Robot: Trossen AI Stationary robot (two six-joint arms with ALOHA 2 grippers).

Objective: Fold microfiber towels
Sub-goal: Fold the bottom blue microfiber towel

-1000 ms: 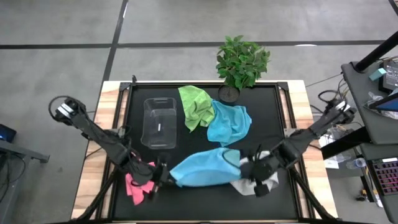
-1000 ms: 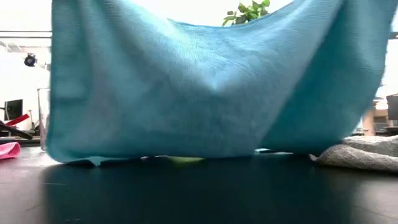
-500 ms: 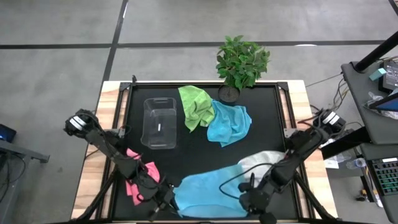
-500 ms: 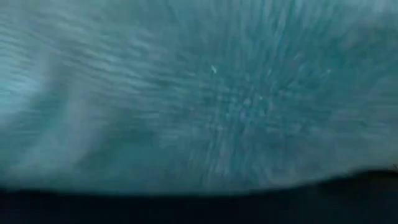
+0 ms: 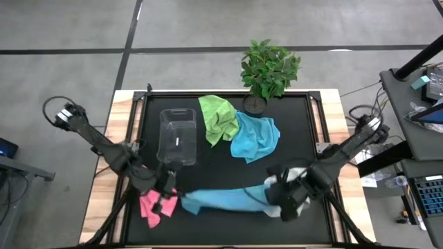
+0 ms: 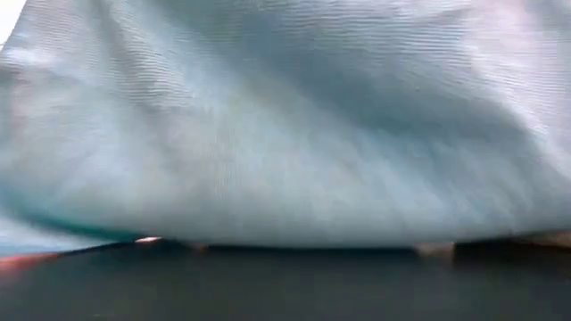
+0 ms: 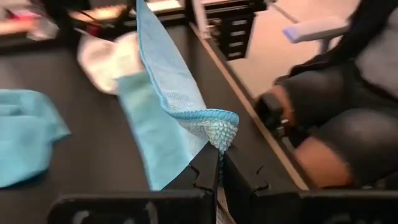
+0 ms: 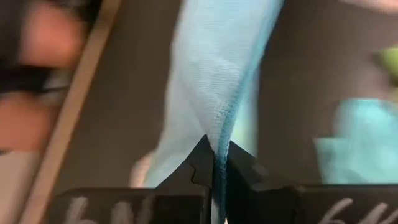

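The black rectangular table top (image 5: 228, 155) carries everything. Along its near edge a light blue microfiber towel (image 5: 221, 199) is stretched in a long low band between the two arms, and in the low view it fills almost the whole picture, hanging just above the table. The left gripper (image 5: 168, 199) is clenched on the towel's left corner; the left wrist view shows the hemmed corner pinched between its dark fingers (image 7: 205, 177). The right gripper (image 5: 285, 200) is clamped on the opposite end, the cloth rising as a narrow fold out of the closed fingers.

A second crumpled light blue towel (image 5: 255, 136) lies mid-table, touching a lime green towel (image 5: 217, 117). A clear plastic bin (image 5: 177, 136) stands left of them, and a green potted plant (image 5: 268, 69) sits at the far edge. A pink towel (image 5: 151, 206) lies bunched beside the left gripper. A pale grey-white towel (image 5: 299, 171) seems to lie under the right gripper, mostly hidden.
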